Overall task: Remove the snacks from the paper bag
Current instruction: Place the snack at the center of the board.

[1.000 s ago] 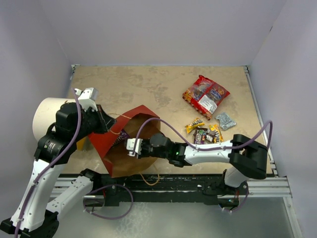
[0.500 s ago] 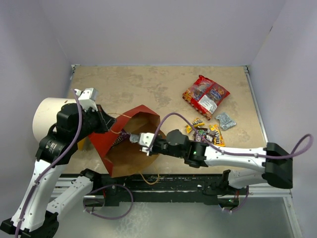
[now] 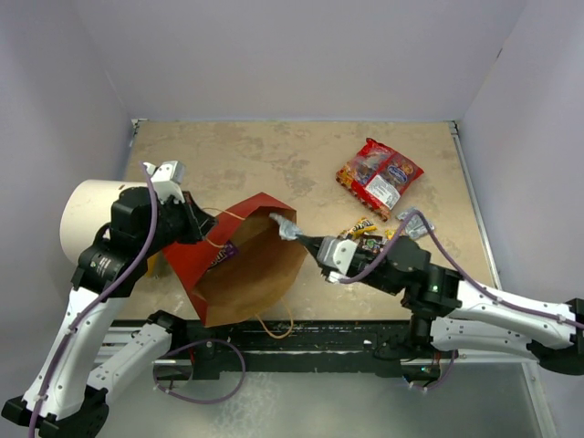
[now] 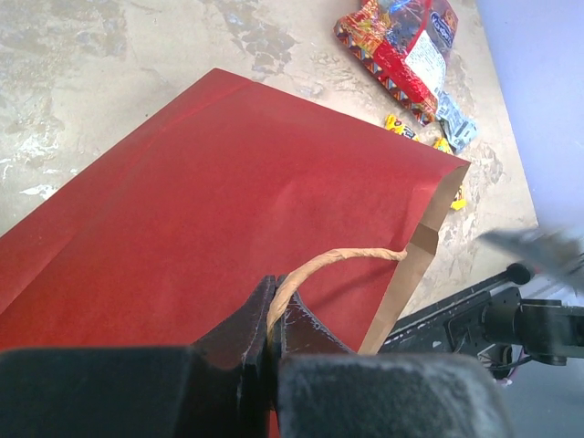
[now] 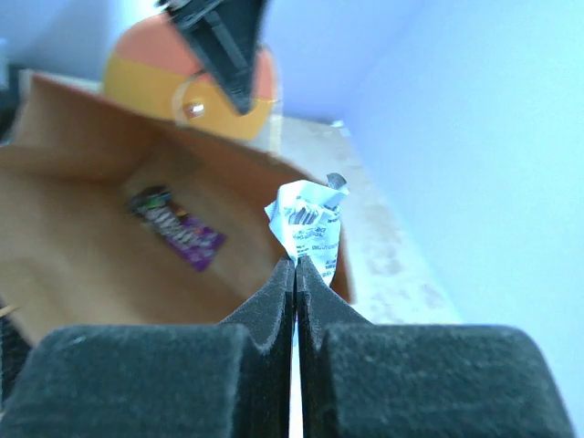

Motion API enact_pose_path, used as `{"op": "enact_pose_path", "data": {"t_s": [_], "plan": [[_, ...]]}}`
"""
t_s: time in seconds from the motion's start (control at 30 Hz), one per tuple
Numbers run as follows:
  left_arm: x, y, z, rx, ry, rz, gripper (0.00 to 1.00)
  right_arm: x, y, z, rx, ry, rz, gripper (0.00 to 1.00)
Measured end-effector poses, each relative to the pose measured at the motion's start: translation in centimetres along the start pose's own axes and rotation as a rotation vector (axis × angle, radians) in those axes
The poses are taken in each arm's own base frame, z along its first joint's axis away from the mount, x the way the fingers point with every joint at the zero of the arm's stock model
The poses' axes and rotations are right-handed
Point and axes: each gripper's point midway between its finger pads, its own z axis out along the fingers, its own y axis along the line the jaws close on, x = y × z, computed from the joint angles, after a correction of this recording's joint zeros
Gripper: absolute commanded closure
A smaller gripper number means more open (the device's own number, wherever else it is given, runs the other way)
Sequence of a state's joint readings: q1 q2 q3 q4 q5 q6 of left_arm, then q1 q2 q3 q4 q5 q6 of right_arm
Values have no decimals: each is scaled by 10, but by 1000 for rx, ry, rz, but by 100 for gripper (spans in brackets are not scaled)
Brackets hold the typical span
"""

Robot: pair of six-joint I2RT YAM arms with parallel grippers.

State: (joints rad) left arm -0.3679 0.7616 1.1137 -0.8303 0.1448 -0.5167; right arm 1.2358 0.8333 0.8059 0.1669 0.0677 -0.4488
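The red paper bag lies tilted with its brown mouth toward the near edge; it also fills the left wrist view. My left gripper is shut on its tan string handle. My right gripper is shut on a small silver-grey packet, held just above the bag's right rim; the packet shows in the right wrist view. A purple candy pack lies inside the bag. One red snack bag, several small candy packs and another silver packet lie on the table to the right.
A white-and-orange cylinder stands at the left behind my left arm. Pale grey walls enclose the table on three sides. A second string handle hangs over the near edge.
My right gripper has pulled back out of the bag's mouth to the right and upward, carrying the silver-grey packet. The left gripper keeps hold of the handle.
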Motion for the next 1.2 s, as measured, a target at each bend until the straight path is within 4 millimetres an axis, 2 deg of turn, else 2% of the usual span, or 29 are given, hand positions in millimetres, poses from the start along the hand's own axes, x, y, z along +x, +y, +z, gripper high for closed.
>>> {"op": "enact_pose_path", "data": {"t_s": [0.1, 0.17, 0.27, 0.33, 0.43, 0.5, 0.6, 0.7, 0.83, 0.93, 1.0, 1.1, 1.2], "plan": [[0, -1, 0, 3, 2, 0, 100, -16, -33, -10, 126, -2, -57, 100], [0, -1, 0, 4, 2, -5, 100, -19, -56, -14, 229, 21, -95, 100], [0, -2, -1, 5, 1, -15, 100, -15, -83, -17, 365, 70, -144, 100], [0, -2, -1, 6, 0, -22, 100, -4, -99, -16, 435, 118, -159, 100], [0, -3, -3, 9, -7, -24, 100, 29, -125, -18, 547, 221, -116, 100], [-1, -3, -5, 11, -12, -26, 100, 65, -150, -28, 689, 320, -3, 100], [-1, -3, -7, 10, -19, -32, 100, 123, -169, -47, 888, 487, 205, 100], [-1, -1, -9, 0, -28, -38, 100, 163, -179, -61, 1045, 627, 373, 100], [-1, 0, -10, -10, -31, -42, 100, 205, -172, -85, 1188, 778, 538, 100], [-1, 1, -9, -12, -26, -42, 100, 238, -161, -115, 1303, 905, 630, 100], [0, 1, -7, -16, -19, -43, 100, 259, -156, -144, 1401, 984, 687, 100], [1, 2, -4, -24, -3, -43, 100, 277, -156, -182, 1527, 1046, 761, 100], [0, 3, -2, -28, 4, -42, 100, 288, -163, -212, 1642, 1069, 800, 100]]}}
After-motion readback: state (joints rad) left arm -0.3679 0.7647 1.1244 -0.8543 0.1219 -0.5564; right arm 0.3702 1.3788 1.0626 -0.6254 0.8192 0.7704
